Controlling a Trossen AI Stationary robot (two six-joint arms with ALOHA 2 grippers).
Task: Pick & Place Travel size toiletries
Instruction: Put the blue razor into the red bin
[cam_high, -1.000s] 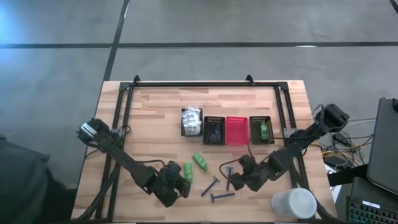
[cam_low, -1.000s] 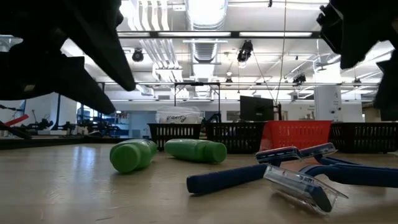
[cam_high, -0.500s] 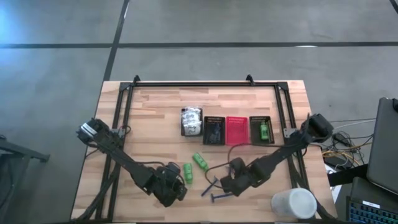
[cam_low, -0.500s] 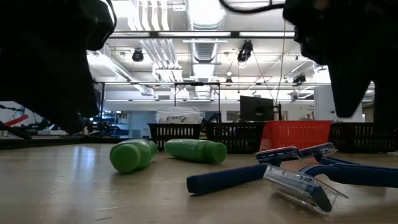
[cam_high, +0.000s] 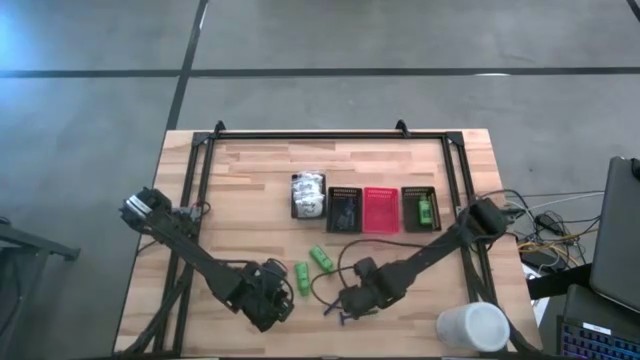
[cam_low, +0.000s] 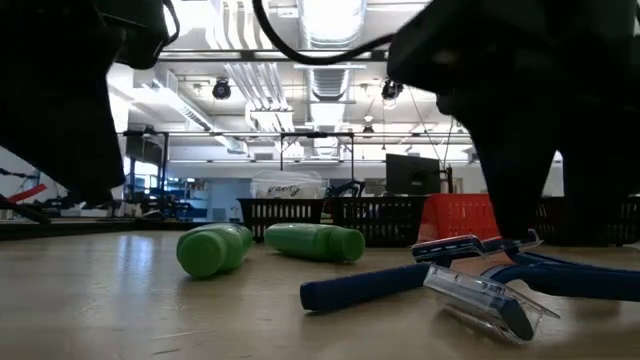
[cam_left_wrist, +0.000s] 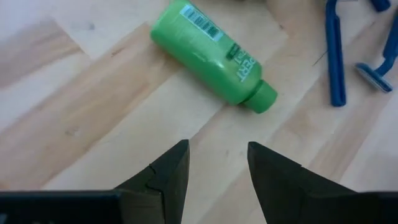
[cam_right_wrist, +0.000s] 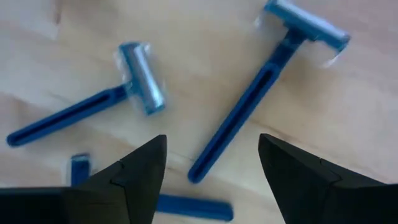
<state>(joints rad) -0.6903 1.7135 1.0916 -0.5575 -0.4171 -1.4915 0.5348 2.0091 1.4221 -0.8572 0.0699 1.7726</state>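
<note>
Left end effector (cam_high: 272, 300) released, empty, poised over the bench (cam_high: 250, 200) at 7 o'clock, one green bottle (cam_left_wrist: 211, 56) lying just ahead of its fingers (cam_left_wrist: 168, 171), a second green bottle (cam_high: 321, 259) nearby toward 12 o'clock. Right end effector (cam_high: 348, 301) released, empty, low over three blue razors (cam_right_wrist: 261, 93) at 6 o'clock. Bins (cam_high: 380, 209) at bench centre: white packets (cam_high: 308, 193) at the 9 o'clock end, a green bottle in the 3 o'clock bin; white cup (cam_high: 472, 328) at 5 o'clock.
</note>
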